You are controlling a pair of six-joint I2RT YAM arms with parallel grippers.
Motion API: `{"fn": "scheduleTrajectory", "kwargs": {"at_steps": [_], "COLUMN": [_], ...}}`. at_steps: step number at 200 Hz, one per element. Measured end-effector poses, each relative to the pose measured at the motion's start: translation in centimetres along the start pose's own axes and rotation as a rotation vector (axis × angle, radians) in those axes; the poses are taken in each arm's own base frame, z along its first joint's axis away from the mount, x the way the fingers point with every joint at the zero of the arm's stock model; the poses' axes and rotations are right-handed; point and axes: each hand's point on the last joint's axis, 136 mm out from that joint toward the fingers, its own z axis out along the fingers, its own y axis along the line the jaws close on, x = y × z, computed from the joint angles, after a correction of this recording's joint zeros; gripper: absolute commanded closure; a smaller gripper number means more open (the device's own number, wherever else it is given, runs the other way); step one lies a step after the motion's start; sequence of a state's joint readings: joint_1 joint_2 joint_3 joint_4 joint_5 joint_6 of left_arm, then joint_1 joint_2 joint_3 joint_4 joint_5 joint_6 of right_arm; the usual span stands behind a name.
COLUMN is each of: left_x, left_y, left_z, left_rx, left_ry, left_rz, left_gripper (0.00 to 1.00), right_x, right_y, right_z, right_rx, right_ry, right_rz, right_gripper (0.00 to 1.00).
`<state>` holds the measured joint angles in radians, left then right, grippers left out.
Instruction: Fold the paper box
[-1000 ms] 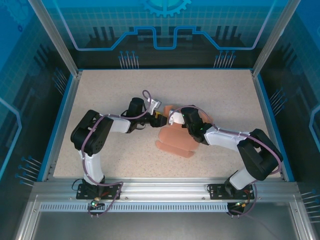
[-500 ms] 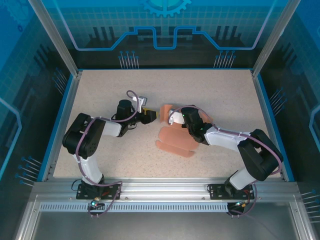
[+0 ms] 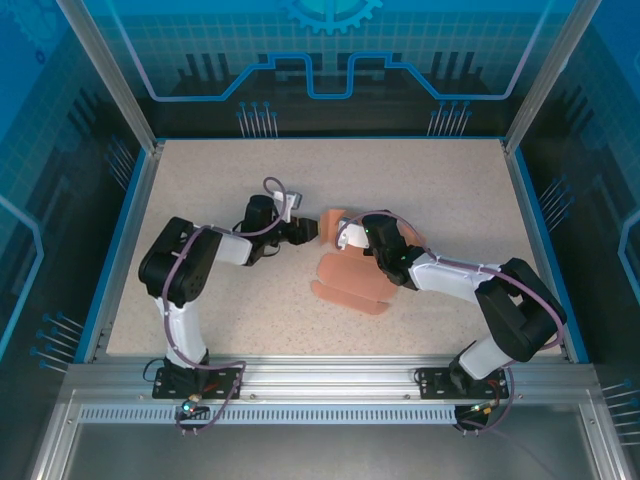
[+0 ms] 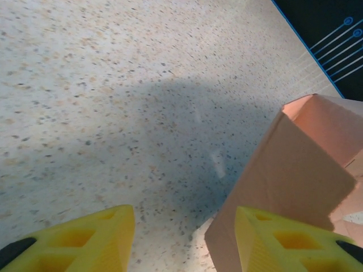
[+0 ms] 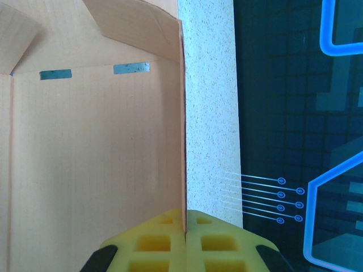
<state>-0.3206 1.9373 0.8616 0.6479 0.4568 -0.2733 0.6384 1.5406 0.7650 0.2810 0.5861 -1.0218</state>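
There is one paper box [image 3: 345,285], a salmon-pink card piece lying just right of the middle of the top view on the single speckled table [image 3: 200,180]. Most of it lies flat, with one flap raised at its upper edge. Two arms reach in from the bottom of that view: the left arm [image 3: 185,265] from the lower left and the right arm [image 3: 470,280] from the lower right. They meet at the box.

The left gripper [image 3: 308,232] sits just to the left of the raised flap. In the left wrist view its two yellow fingers [image 4: 85,238] stand apart along the bottom edge. The jaws are released and grasp nothing, with bare table [image 4: 113,85] between them. The paper box [image 4: 295,175] rises as an upright pink wall at the right of that frame, just beside the right-hand finger. I cannot tell whether it touches that finger.

The right gripper [image 3: 342,236] is at the top of the box. In the right wrist view its two yellow fingers [image 5: 164,243] are clenched together at the bottom centre, pinching the thin edge of one upright card wall of the paper box [image 5: 91,170]. Two small slots [image 5: 131,68] show near the top of that card panel. A strip of table [image 5: 207,113] runs to the right of the wall.
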Motion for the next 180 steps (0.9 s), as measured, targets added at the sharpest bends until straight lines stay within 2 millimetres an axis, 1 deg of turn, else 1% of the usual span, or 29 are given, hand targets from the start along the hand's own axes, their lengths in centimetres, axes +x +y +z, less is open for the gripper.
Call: {"fn": "scheduleTrajectory", "kwargs": {"at_steps": [28, 73, 137, 180], "left_x": [0.5, 1.2, 1.5, 1.8], "left_y": [-1.2, -2.7, -4.2, -4.9], "left_z": [0.7, 1.0, 1.2, 1.2], "left_rx": [0.026, 0.080, 0.147, 0.188], "left_ry": [0.023, 0.053, 0.073, 0.086], "left_rz": [0.031, 0.063, 0.094, 0.107], "left_gripper": [0.48, 0.45, 0.44, 0.41], "right_x": [0.0, 0.0, 0.1, 0.2], "right_y": [0.0, 0.0, 0.2, 0.3], "right_z": [0.0, 0.0, 0.0, -0.1], "right_rx": [0.000, -0.001, -0.009, -0.013], "right_ry": [0.000, 0.001, 0.005, 0.006], "right_rz": [0.000, -0.001, 0.002, 0.001], "right_gripper": [0.95, 0.96, 0.95, 0.95]}}
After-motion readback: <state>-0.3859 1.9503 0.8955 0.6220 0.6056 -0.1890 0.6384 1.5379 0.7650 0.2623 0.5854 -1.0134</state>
